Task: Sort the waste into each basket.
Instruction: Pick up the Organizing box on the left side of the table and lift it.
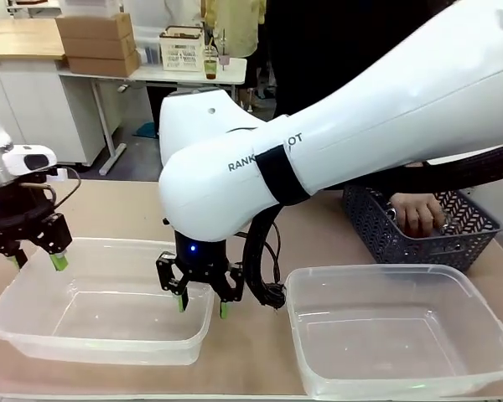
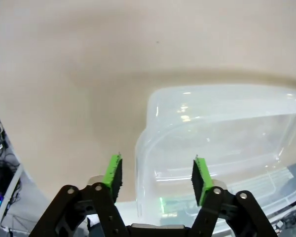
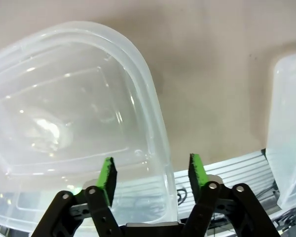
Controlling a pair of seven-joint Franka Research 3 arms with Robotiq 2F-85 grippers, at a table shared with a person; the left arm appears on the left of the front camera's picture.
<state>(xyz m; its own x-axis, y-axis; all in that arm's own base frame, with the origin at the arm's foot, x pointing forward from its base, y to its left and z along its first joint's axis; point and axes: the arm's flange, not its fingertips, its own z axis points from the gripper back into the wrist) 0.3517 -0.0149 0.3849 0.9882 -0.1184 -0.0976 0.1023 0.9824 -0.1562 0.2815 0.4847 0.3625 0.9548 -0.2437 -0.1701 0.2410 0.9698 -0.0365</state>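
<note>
Two clear plastic baskets stand side by side on the tan table, the left basket and the right basket; nothing lies in either. My left gripper hangs open over the left basket's far left corner, its fingers either side of the rim. Reaching across the middle, my right gripper is open astride the same basket's right wall, one finger inside and one outside. The other basket's edge shows beside it. The waste is in the dark basket at the far right.
A dark lattice-sided basket sits at the far right of the table, with a person's hand inside it. My right arm's white body spans the middle of the front view. A strip of bare table separates the two clear baskets.
</note>
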